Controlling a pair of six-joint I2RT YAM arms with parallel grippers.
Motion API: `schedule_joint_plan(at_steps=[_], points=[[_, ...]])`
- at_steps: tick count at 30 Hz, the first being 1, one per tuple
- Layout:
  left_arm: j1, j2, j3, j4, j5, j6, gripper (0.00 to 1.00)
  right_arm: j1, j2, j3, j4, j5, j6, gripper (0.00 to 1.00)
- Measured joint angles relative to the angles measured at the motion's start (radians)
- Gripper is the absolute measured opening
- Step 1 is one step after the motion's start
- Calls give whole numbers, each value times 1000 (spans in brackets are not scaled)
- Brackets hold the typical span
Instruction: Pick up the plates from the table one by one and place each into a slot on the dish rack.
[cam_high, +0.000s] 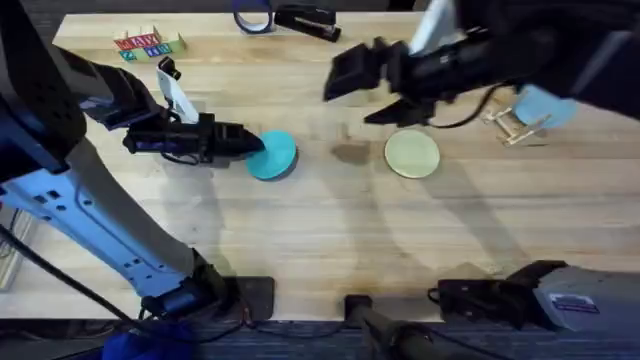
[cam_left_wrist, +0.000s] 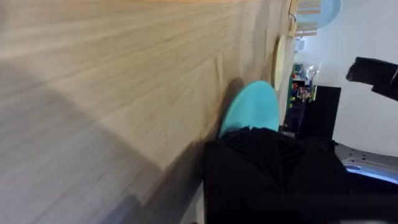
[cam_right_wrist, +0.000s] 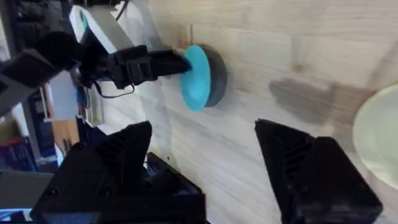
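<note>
the left gripper (cam_high: 252, 143) sits at the left-centre of the overhead view, reaching in from the left, its black fingers pinched on the left edge of the teal-blue plate (cam_high: 273, 155). in the right wrist view the same fingers clamp the plate's rim (cam_right_wrist: 198, 76), and the plate is tilted up off the table (cam_high: 300, 230) with a dark shadow behind it. in the left wrist view the teal plate (cam_left_wrist: 252, 109) rises edge-on just past the black finger body, against the wooden planks.

the pale yellow-green plate (cam_high: 412, 154) lies flat on the table a little right of centre in the overhead view, well apart from the teal one. it shows as a thin pale edge (cam_left_wrist: 279, 59) in the left wrist view and as a pale arc (cam_right_wrist: 379, 140) at the right edge of the right wrist view.

the right gripper (cam_high: 385, 112) hangs above the table at upper centre of the overhead view, just above and left of the yellow-green plate, not touching it. in its own wrist view the two black fingers (cam_right_wrist: 314, 174) stand wide apart with nothing between them.

the dish rack (cam_high: 515, 122) stands at the upper right of the overhead view, with a pale blue plate (cam_high: 548, 105) already in it.
</note>
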Motion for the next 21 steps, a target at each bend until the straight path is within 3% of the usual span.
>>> schedule_joint_plan(at_steps=[10,21], points=[[0,0,0,0,0,0,38,144,228,0,152,-2,46,995],[0,0,0,0,0,0,38,204,367,0,243,7,89,995]])
